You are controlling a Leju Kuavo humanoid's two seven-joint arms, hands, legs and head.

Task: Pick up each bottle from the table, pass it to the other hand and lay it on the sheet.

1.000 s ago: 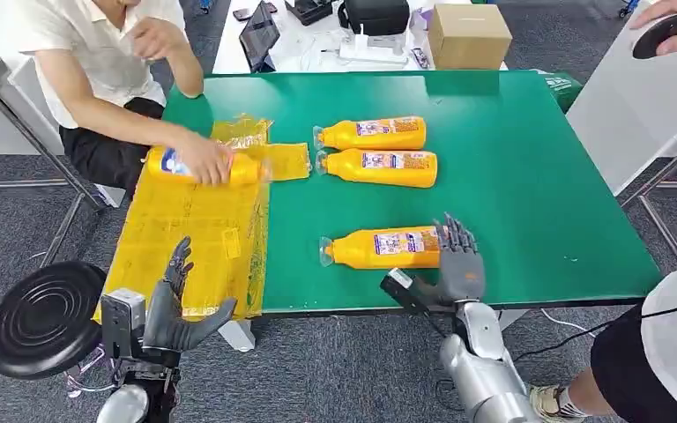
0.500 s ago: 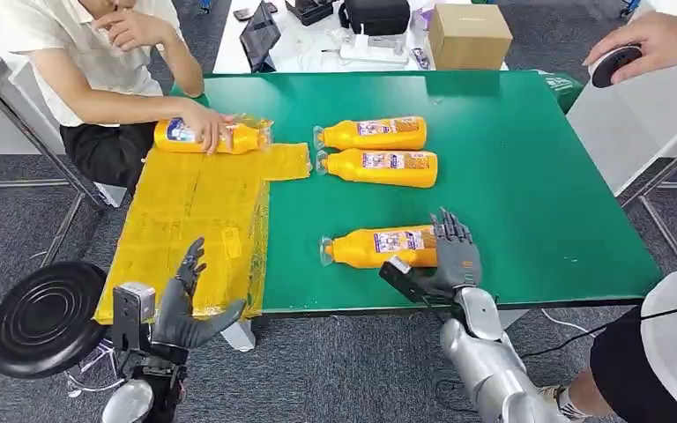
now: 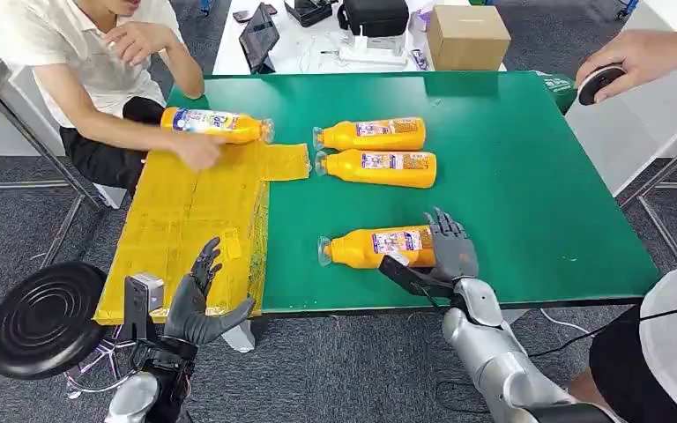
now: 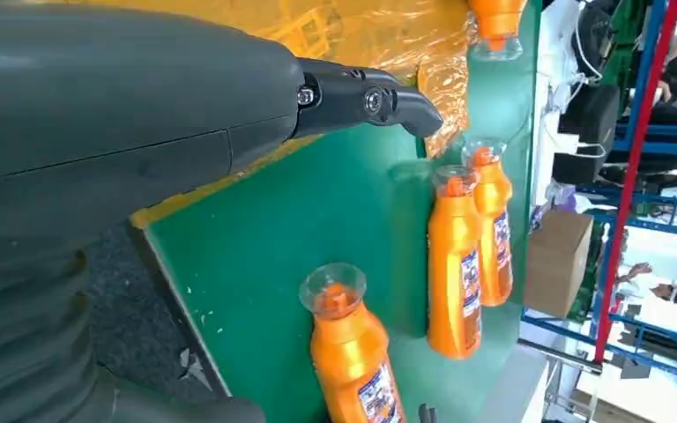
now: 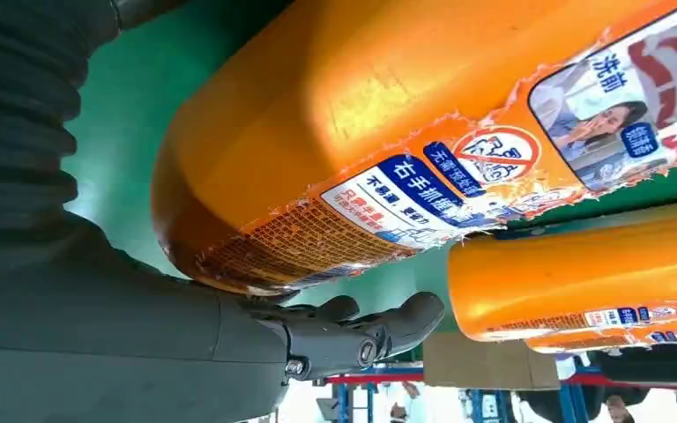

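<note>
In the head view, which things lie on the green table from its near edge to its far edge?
Right robot hand at the near bottle → the second bottle → the third bottle.

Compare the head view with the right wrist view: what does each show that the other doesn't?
Head view alone: the yellow sheet, a person beside a bottle lying on it, and the open left robot hand. Right wrist view alone: the near bottle's label print close up. Both: the right robot hand against that bottle, and the two far bottles on the green table.
</note>
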